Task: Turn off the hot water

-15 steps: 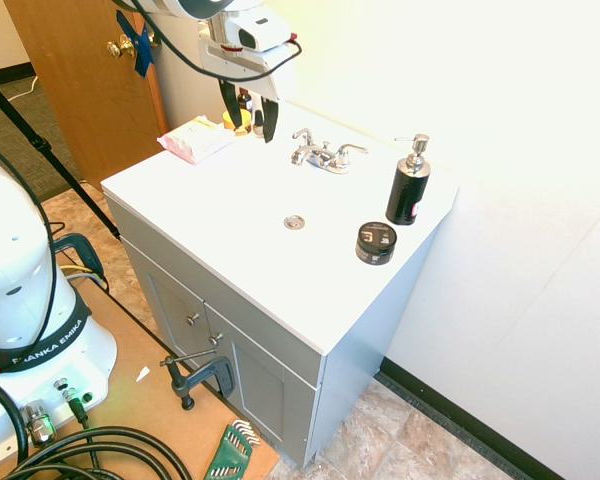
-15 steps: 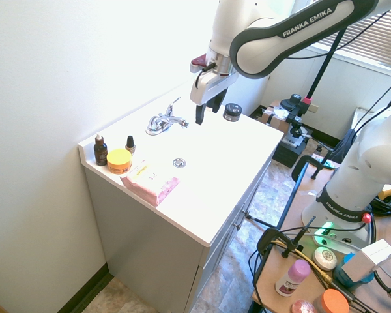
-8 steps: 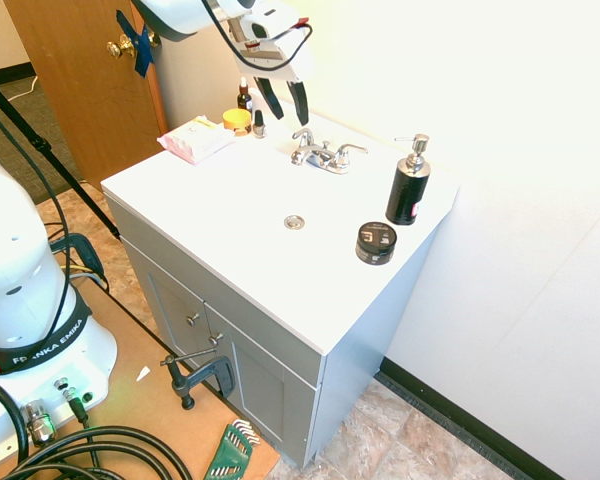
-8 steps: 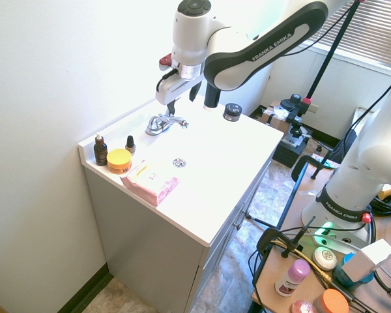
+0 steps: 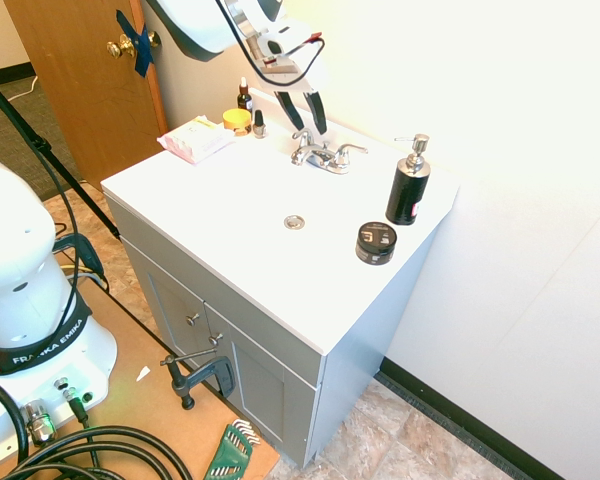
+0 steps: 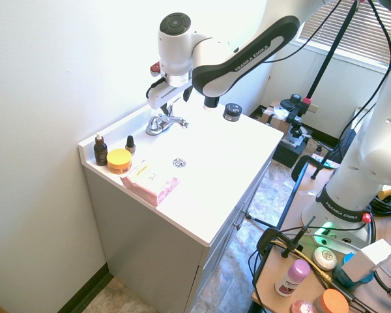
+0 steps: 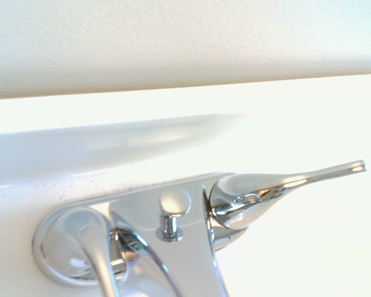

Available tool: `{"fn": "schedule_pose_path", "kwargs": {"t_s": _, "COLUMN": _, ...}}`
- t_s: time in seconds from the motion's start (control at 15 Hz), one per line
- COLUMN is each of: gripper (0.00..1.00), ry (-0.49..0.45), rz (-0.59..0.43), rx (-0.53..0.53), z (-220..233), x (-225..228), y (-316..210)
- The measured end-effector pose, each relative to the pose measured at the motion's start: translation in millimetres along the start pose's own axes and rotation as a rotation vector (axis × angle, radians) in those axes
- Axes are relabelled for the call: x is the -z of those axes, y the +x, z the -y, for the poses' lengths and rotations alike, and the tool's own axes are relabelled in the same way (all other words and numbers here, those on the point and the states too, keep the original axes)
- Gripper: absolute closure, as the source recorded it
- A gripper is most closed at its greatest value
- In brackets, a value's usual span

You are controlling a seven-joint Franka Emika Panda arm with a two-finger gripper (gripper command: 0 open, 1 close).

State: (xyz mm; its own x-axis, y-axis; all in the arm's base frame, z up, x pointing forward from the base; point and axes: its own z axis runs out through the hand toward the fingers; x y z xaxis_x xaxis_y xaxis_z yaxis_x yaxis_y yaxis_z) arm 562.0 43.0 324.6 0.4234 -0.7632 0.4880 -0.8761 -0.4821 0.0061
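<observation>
The chrome faucet [image 5: 325, 155] stands at the back of the white sink top [image 5: 230, 200], with one lever on each side of the spout. My gripper [image 5: 310, 125] is open and hangs just above the lever [image 5: 302, 135] nearest the door. One dark finger [image 5: 296, 110] is on each side of that lever, and I cannot tell whether they touch it. From the other side, the gripper [image 6: 169, 107] sits right over the faucet [image 6: 164, 122]. The wrist view shows the faucet base [image 7: 142, 204], its lift-rod knob [image 7: 175, 203] and one lever [image 7: 284, 182] close up.
A black soap dispenser [image 5: 408, 185] and a black jar [image 5: 376, 242] stand right of the faucet. A yellow jar [image 5: 237, 118], two dropper bottles [image 5: 259, 123] and a pink packet [image 5: 195, 138] lie to the left. The wall rises directly behind the faucet.
The arm has swung from above the sink's left side toward the wall and come down over the faucet's lever. The fingers have stayed open.
</observation>
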Motion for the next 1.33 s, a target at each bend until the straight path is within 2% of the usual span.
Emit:
{"fn": "schedule_pose_path", "kwargs": {"t_s": 0.47, "gripper": 0.00, "ry": -0.031, "rz": 0.078, "rx": -0.007, "z": 4.6, "x": -16.1, "y": -18.5}}
{"fn": "schedule_pose_path", "kwargs": {"t_s": 0.93, "gripper": 0.00, "ry": 0.020, "rz": 0.102, "rx": 0.002, "z": 55.7, "x": -1.1, "y": -38.6}}
{"fn": "schedule_pose_path", "kwargs": {"t_s": 1.13, "gripper": 0.00, "ry": 0.021, "rz": 0.130, "rx": -0.019, "z": 48.6, "x": -2.5, "y": -36.4}}
{"fn": "schedule_pose_path", "kwargs": {"t_s": 1.33, "gripper": 0.00, "ry": 0.042, "rz": 0.230, "rx": -0.031, "z": 6.8, "x": 9.8, "y": -41.0}}
